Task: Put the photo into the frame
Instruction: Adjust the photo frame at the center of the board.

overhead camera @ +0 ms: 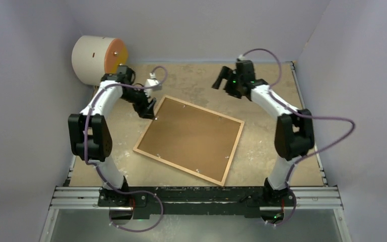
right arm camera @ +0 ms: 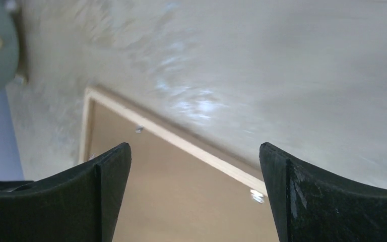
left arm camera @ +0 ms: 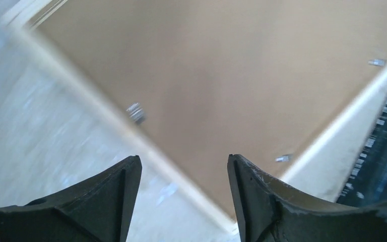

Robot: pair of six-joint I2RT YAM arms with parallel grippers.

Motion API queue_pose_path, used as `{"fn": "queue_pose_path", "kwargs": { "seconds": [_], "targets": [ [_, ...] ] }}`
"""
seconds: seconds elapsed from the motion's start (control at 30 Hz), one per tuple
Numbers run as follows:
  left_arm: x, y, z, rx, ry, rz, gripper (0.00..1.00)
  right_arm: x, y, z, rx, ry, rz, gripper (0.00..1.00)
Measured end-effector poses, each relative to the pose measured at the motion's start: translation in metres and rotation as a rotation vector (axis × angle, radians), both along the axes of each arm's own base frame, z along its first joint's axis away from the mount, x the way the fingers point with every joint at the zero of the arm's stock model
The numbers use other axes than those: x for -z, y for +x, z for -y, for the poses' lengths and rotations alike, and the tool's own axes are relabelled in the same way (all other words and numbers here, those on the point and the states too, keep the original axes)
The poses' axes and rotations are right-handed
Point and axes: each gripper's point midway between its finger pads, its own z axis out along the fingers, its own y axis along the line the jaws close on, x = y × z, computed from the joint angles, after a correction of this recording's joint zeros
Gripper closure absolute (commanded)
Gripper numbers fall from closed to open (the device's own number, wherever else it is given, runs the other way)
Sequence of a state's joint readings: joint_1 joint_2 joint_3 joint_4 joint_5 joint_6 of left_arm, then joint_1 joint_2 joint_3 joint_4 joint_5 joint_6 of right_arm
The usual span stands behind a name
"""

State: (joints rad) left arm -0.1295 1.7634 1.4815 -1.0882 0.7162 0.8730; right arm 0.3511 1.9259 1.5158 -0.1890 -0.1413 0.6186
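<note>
walls [overhead camera: 196, 25]: pale lilac | table [overhead camera: 282, 166]: mottled beige | far-left corner: cream drum [overhead camera: 93, 59], orange face

Bare table [overhead camera: 201, 80] lies open along the far, right and near sides of the frame [overhead camera: 233, 153], with room for a gripper to pass. At the frame's far-left corner the left gripper [overhead camera: 148, 111] stands in the way, jaws apart, and a cream drum [overhead camera: 93, 59] sits beyond it. The right gripper [overhead camera: 222, 79] hangs past the frame's far edge, well apart from it. 3 walls [overhead camera: 25, 101] close in around the frame.

light-wood frame [overhead camera: 233, 151], lying flat, back side up, turned askew
</note>
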Motion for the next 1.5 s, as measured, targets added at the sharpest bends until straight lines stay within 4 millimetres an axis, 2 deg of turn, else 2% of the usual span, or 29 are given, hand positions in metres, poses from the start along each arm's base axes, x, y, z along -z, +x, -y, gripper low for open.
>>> {"fn": "queue_pose_path", "kwargs": {
  "seconds": [0.1,0.17,0.23,0.3,0.37,0.47,0.63,0.73,0.83,0.97,1.03,1.1,1.17,1.27,1.33,1.4,1.5],
  "targets": [
    [0.019,0.033,-0.057,-0.199,0.044,-0.001,0.41,-0.016,-0.020,0.069,0.155,-0.018,0.020,0.01],
    [0.036,0.040,-0.080,-0.270,0.066,-0.019,0.46,-0.007,-0.053,0.096,0.211,-0.020,-0.011,0.01],
    [0.059,0.032,-0.094,-0.303,0.094,-0.062,0.51,0.013,-0.089,0.106,0.224,-0.015,-0.068,0.01],
    [0.082,0.015,-0.095,-0.302,0.112,-0.131,0.55,0.042,-0.129,0.113,0.231,-0.001,-0.155,0.01],
    [0.094,0.006,-0.092,-0.292,0.117,-0.170,0.62,0.068,-0.163,0.118,0.239,0.021,-0.247,0.01],
    [0.105,-0.006,-0.087,-0.284,0.101,-0.218,0.69,0.085,-0.183,0.118,0.246,0.070,-0.327,0.01],
    [0.104,-0.014,-0.077,-0.266,0.045,-0.256,0.73,0.090,-0.171,0.103,0.207,0.177,-0.359,0.01],
    [0.103,-0.020,-0.071,-0.232,0.019,-0.266,0.72,0.087,-0.151,0.102,0.206,0.204,-0.359,0.01],
    [0.103,-0.032,-0.060,-0.178,-0.006,-0.281,0.71,0.085,-0.129,0.111,0.227,0.197,-0.338,0.02],
    [0.103,-0.062,-0.035,-0.060,-0.030,-0.339,0.68,0.079,-0.103,0.130,0.279,0.131,-0.288,0.03],
    [0.101,-0.078,-0.026,-0.008,-0.042,-0.375,0.68,0.070,-0.094,0.139,0.311,0.091,-0.251,0.06],
    [0.097,-0.086,-0.020,0.020,-0.065,-0.395,0.68,0.058,-0.092,0.144,0.338,0.064,-0.209,0.13],
    [0.093,-0.087,-0.018,0.022,-0.092,-0.403,0.69,0.038,-0.090,0.148,0.363,0.048,-0.145,0.22],
    [0.088,-0.081,-0.021,-0.003,-0.121,-0.418,0.72,0.005,-0.085,0.146,0.387,0.062,-0.031,0.22],
    [0.088,-0.072,-0.021,-0.021,-0.140,-0.416,0.76,-0.007,-0.084,0.122,0.348,0.072,0.015,0.21],
    [0.092,-0.064,-0.019,-0.045,-0.154,-0.421,0.79,-0.009,-0.083,0.083,0.268,0.090,0.023,0.21],
    [0.100,-0.055,-0.017,-0.084,-0.165,-0.445,0.84,0.009,-0.089,0.010,0.120,0.131,-0.019,0.22]
  ]
}}
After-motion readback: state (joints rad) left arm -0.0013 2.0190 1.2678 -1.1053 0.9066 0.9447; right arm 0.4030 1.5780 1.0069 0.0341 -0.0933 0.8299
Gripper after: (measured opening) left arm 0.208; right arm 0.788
